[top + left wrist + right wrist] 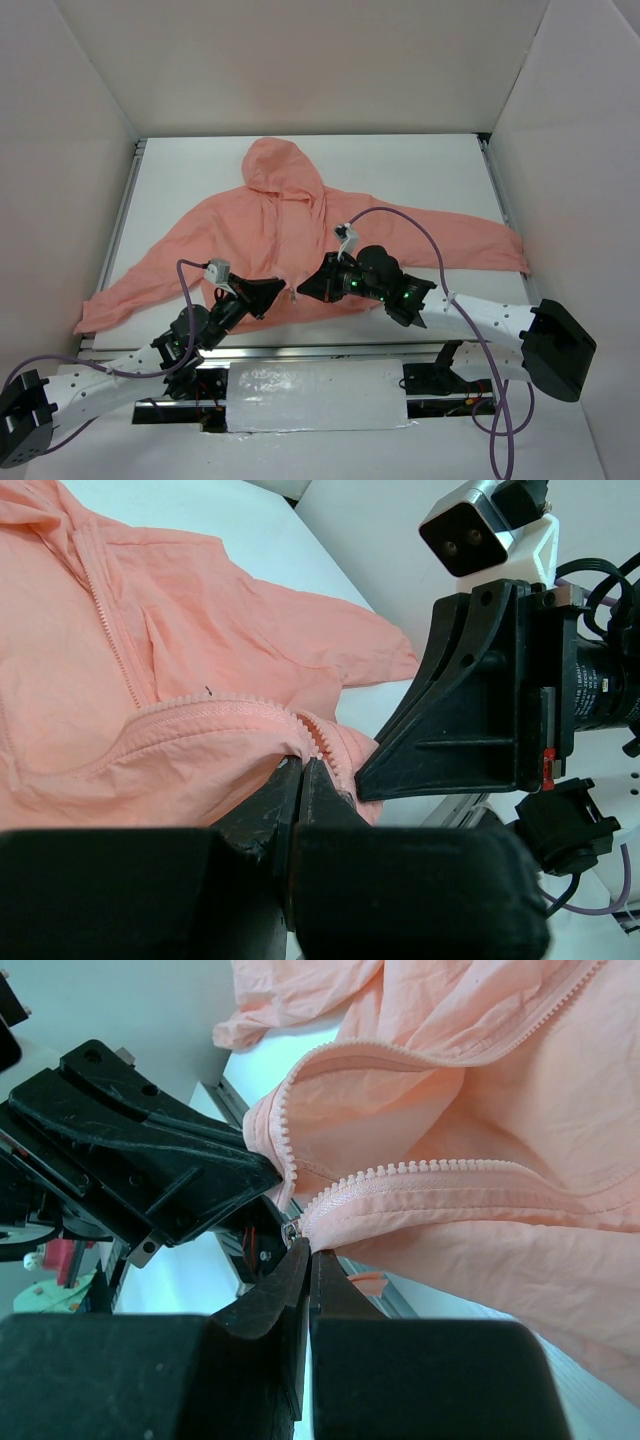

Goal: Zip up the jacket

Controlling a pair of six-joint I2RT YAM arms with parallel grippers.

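The left claw is closed, its two black fingers pinching the near hem of the jacket just beside the bottom of the zipper. The right claw is closed too, nipping the lower end of the other zipper row. A small metal piece sits at its tips, though whether that is the slider is hard to tell. The two claws meet almost nose to nose at the middle of the near hem, the fabric lifted a little between them and the zipper teeth lying apart there. Outward from them the salmon-pink jacket lies front up, its hood pointing to the far side, one sleeve running to the near left and the other sleeve to the right. It rests on a white table, boxed in by plain pale walls on the left, right and far sides. Purple cables loop from both arms.
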